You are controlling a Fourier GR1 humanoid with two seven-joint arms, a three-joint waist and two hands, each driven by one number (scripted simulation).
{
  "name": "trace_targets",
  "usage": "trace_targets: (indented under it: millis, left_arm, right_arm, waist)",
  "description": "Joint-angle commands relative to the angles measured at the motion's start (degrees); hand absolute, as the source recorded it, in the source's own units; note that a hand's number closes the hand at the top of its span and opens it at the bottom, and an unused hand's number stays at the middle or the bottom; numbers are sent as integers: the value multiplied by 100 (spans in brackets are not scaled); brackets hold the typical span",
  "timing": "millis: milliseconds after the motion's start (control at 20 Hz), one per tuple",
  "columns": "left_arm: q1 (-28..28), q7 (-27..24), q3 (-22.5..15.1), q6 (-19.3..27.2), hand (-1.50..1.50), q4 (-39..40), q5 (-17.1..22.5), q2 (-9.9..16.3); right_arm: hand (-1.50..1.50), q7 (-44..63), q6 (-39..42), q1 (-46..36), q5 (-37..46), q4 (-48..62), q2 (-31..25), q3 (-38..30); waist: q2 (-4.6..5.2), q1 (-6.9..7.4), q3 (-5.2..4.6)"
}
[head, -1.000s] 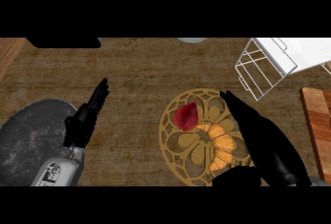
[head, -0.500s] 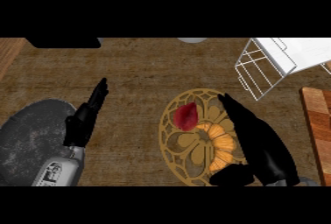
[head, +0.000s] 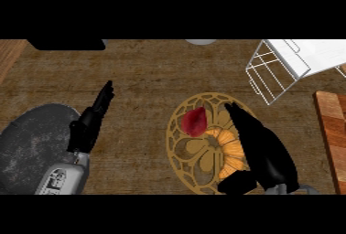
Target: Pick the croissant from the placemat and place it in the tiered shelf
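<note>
On the round gold openwork placemat [head: 181,151], the right hand [head: 267,153] should wrap its straight, unclenched fingers [head: 238,116] fully around the golden-brown croissant [head: 226,153], avoiding the red fruit [head: 195,121].

Worktop [head: 155,68]: broad bare strip across the far half, between left hand [head: 91,121] and white wire tiered shelf [head: 283,68] at far right corner. Passage open there.

Near-centre taken by round gold placemat [head: 182,137]; croissant [head: 226,151] and a red item [head: 195,121] lie on it. Right hand [head: 263,151] overlies its right side.

Near left corner: dark round slab [head: 34,146].

Right edge: wooden board [head: 332,132], just below shelf; narrow gap between board and right hand.
</note>
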Motion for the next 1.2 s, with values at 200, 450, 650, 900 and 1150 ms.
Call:
trace_targets:
  millis: [200,450,650,900,1150]
  left_arm:
    - [120,15,116,-238,0,-137,-55,-1]
    - [345,511,48,-292,0,-891,-119,-50]
    - [100,396,197,-134,0,-395,-282,-244]
    - [62,64,159,-165,0,-77,-416,-447]
    - [220,-329,364,-371,0,30,-400,-299]
  right_arm:
    - [-150,-147,541,299,221,58,0,-428]
    - [-150,-468,377,266,631,745,435,-451]
    - [-150,-556,462,512,865,668,671,-398]
    - [-150,-787,627,582,1032,719,843,-461]
    - [-150,-1139,538,617,1266,1202,994,-550]
  waist:
    - [-2,-9,1]
    - [-3,13,2]
    - [-2,-1,1]
    - [1,-7,1]
    - [1,-1,1]
